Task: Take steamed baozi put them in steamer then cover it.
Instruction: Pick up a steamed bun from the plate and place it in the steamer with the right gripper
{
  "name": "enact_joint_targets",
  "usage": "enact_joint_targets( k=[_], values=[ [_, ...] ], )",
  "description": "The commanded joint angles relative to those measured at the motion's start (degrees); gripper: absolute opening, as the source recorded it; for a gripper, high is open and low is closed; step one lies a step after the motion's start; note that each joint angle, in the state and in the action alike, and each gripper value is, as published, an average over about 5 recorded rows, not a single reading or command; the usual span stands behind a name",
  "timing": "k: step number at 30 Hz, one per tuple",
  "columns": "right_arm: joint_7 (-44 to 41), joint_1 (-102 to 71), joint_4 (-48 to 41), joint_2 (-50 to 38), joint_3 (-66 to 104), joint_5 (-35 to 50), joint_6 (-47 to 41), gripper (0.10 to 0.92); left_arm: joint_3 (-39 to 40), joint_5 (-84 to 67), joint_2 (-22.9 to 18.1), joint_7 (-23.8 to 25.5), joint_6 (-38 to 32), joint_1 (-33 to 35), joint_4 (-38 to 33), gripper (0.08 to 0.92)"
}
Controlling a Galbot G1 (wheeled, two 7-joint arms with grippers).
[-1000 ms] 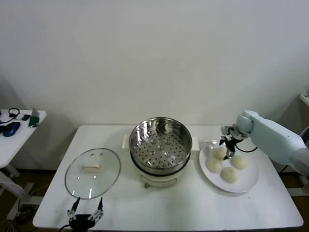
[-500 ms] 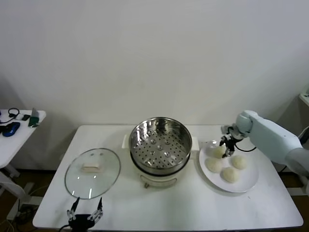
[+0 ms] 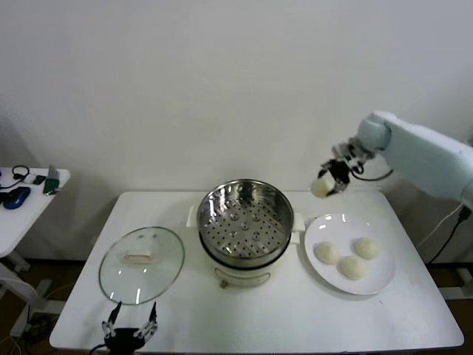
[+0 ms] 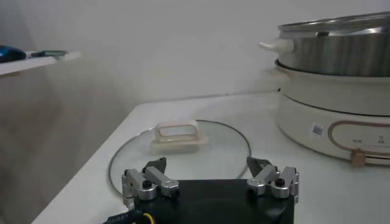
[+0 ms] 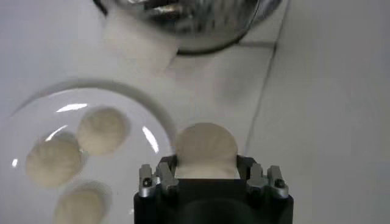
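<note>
Round shiny stainless-steel steamer basket with perforated bottom: seated on a cream-white cooker base at the middle of the white table.

Round clear glass cover with cream rectangular handle: flat on the table to the left of the steamer, apart from it.

Flat white round plate: right of the steamer, carrying three small off-white steamed buns.

Fourth off-white bun: clamped between the fingers of the right gripper, held in the air above the gap between plate and steamer.

Left gripper: low at the near table edge just in front of the glass cover, fingers spread wide, holding nothing.

Small side table: far left, with dark oddments.
</note>
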Motion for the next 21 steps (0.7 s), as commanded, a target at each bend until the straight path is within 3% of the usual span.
enact_joint_targets(
  k=[1,7,15,21],
  values=[
    [0.36,16.29,17.07,8.98,-10.03,4.11,13.57,0.653,0.02,-0.23,0.15,0.0,-0.26,-0.29,0.04,0.823],
    [2.62,8.32,15.82,15.99,-10.18,-8.73,17.66,0.653,-0.7,-0.5,-0.18,0.0,-0.1,-1.13,-0.55,0.823],
    [5.56,-4.99,-3.51,23.09,-5.18,-25.9,24.35,0.653,-0.46,-0.56,-0.02,0.0,-0.2,-0.95,-1.0,0.823],
    [7.77,-11.44,-14.48,27.3,-1.92,-30.0,28.1,0.653,-0.4,-0.57,0.27,-0.11,-0.34,-1.01,-0.56,0.823]
  ],
)
